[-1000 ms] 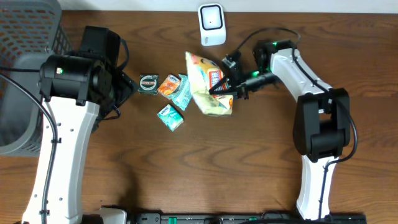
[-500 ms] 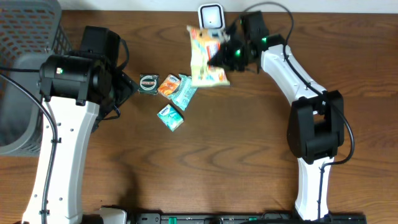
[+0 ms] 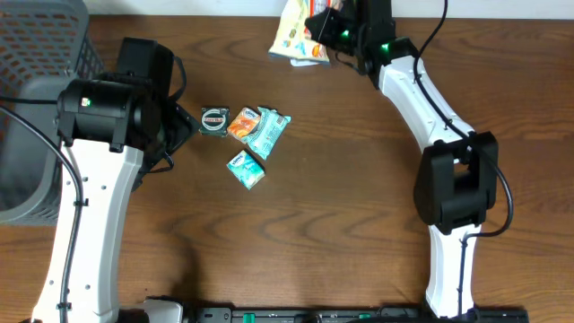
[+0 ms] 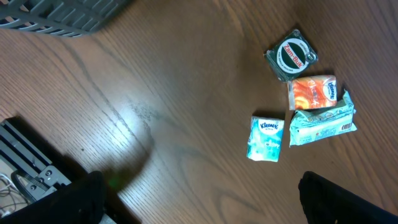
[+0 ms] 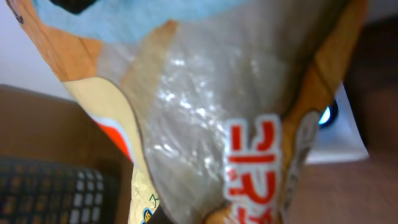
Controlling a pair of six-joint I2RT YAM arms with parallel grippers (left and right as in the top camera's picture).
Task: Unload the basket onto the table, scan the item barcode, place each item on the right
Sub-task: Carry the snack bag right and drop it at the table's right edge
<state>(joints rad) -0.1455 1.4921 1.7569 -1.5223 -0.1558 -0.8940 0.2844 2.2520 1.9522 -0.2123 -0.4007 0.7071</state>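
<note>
A dark brown wooden table (image 3: 359,224) carries everything.

The right jaws are pressed almost together, pinching an edge of the snack bag (image 3: 294,34) and holding it off the table at the far edge. In the right wrist view, crinkled clear film and red lettering fill the space directly in front of these jaws. Past the bag's side shows a white barcode scanner (image 5: 345,140) with a small blue light. Whether the barcode faces the scanner cannot be told.

The bag looks light, soft and air-puffed, with slick film and crushable contents. It will likely flop and swing from the pinch. A flat sealed seam is probably the safest place to hold it, rather than the belly.

The left jaws are spread wide and hold nothing. Ahead of them lies a teal Kleenex pack (image 4: 266,138). Just beyond it a second teal tissue pack (image 4: 323,121) touches an orange tissue pack (image 4: 314,92). A small Zam-Buk tin (image 4: 291,56) lies farthest out.

Well off to their outer side stands a grey mesh basket (image 3: 54,45). What it holds cannot be made out.
</note>
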